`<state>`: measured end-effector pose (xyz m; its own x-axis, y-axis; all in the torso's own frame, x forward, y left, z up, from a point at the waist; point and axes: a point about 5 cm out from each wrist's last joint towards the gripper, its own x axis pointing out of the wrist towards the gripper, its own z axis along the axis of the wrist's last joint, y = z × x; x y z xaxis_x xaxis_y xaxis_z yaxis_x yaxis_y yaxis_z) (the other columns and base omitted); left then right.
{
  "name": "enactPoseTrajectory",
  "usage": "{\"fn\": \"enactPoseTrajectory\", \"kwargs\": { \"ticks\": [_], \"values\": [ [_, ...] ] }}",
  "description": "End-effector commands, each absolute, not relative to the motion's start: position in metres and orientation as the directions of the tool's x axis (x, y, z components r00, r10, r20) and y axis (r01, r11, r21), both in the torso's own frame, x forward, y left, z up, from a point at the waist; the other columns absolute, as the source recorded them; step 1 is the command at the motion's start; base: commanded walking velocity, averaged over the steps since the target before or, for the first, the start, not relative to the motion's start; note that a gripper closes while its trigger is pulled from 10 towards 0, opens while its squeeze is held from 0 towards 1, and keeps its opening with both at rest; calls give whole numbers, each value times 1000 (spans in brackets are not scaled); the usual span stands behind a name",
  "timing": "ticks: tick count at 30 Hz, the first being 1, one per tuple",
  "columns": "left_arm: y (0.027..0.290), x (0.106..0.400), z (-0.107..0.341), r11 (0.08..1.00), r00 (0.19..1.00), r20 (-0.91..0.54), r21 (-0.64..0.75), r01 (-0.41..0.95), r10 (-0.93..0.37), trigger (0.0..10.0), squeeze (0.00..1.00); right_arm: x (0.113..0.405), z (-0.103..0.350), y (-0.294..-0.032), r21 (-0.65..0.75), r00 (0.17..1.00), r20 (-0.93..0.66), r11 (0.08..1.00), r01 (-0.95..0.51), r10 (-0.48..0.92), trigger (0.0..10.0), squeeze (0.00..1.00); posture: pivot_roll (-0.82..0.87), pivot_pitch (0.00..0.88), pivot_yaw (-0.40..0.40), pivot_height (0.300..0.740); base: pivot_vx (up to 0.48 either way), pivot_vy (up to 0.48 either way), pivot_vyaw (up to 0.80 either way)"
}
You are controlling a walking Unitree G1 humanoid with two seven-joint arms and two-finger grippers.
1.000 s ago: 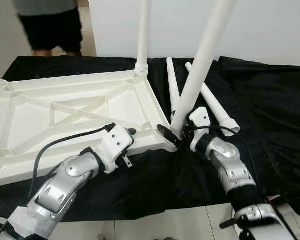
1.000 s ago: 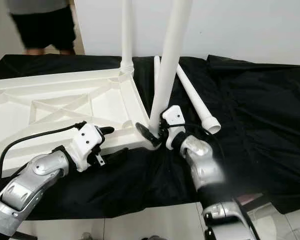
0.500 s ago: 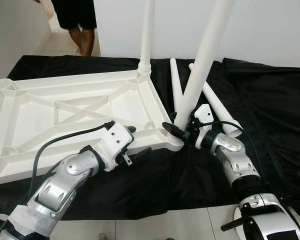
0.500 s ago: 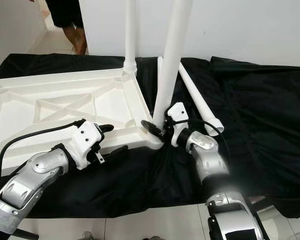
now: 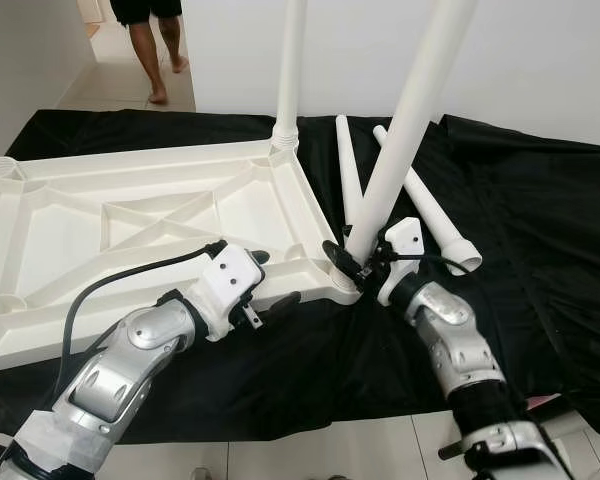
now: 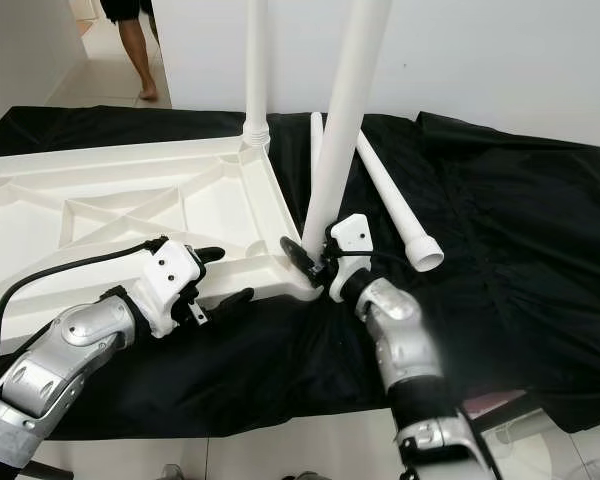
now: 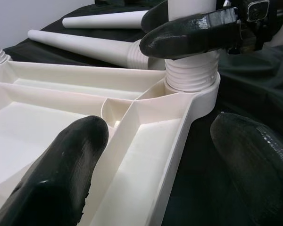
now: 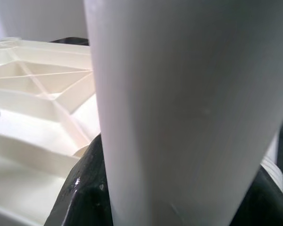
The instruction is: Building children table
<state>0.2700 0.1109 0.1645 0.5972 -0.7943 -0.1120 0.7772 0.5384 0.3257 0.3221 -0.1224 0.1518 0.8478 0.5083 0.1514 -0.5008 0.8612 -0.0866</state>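
white leg (image 5: 405,120) clamped by right gripper (image 5: 357,262), left gripper (image 5: 270,282) spread astride tabletop (image 5: 130,215) rim

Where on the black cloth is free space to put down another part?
Free: the black cloth right of the two loose legs. Crowded: the tabletop corner, where the right gripper holds a leg, left gripper beside.

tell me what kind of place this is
Probably a room in a home, set up for furniture assembly: pale tiled floor, plain white wall, and a doorway where a person's bare legs walk off. A black cloth covers the work surface under the upturned white plastic tabletop.
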Motion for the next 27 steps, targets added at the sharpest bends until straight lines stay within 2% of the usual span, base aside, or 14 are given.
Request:
{"fn": "enactPoseTrajectory", "kwargs": {
  "ticks": [1, 4, 5, 10, 12, 14, 23, 24, 25, 26, 27],
  "values": [
    [112, 267, 160, 485, 549, -151, 319, 814, -822, 10000, 0, 319, 140, -129, -48, 895, 101, 900, -432, 435, 10000, 0, 1, 91, -70, 740, 0, 0, 0],
    [113, 267, 161, 484, 549, -152, 321, 814, -822, 10000, 0, 317, 140, -128, -17, 918, 98, 923, -383, 383, 10000, 0, 2, 91, -69, 740, 0, 0, 0],
    [114, 266, 160, 483, 549, -156, 323, 814, -821, 10000, 0, 311, 139, -127, 42, 966, 97, 969, -245, 240, 10000, 0, 3, 92, -72, 740, 0, 0, 0],
    [115, 266, 160, 482, 549, -159, 324, 814, -820, 10000, 0, 307, 140, -124, 74, 987, 102, 988, -135, 127, 10000, 0, 2, 93, -75, 740, 0, 0, 0],
    [115, 266, 161, 486, 554, -155, 327, 810, -818, 10000, 0, 302, 139, -118, 126, 995, 97, 992, -22, 9, 10000, 0, 10, 94, -78, 740, 0, 0, 0],
    [115, 266, 162, 489, 557, -153, 329, 808, -816, 10000, 0, 299, 137, -112, 159, 996, 78, 987, 29, -42, 10000, 0, 14, 91, -77, 740, 0, 0, 0],
    [118, 267, 160, 490, 561, -164, 333, 806, -811, 10000, 0, 294, 144, -101, 175, 993, 109, 983, -58, 40, 10000, 0, 19, 87, -80, 740, 0, 0, 0],
    [119, 267, 161, 491, 563, -164, 334, 805, -810, 10000, 0, 293, 145, -102, 187, 993, 108, 981, -57, 38, 10000, 322, 18, 89, -85, 740, 0, 0, 0],
    [120, 267, 161, 492, 564, -164, 335, 804, -810, 10000, 0, 292, 145, -103, 197, 994, 106, 979, -55, 34, 10000, 322, 18, 89, -85, 740, 0, 0, 0],
    [120, 267, 161, 492, 564, -163, 335, 803, -809, 10000, 0, 291, 145, -103, 204, 995, 101, 978, -44, 24, 10000, 1000, 18, 89, -85, 740, 0, 0, 0],
    [121, 268, 161, 495, 568, -164, 337, 801, -807, 10000, 0, 291, 148, -102, 201, 992, 120, 977, -67, 43, 10000, 1000, 15, 88, -87, 740, 0, 0, 0]
  ]
}}
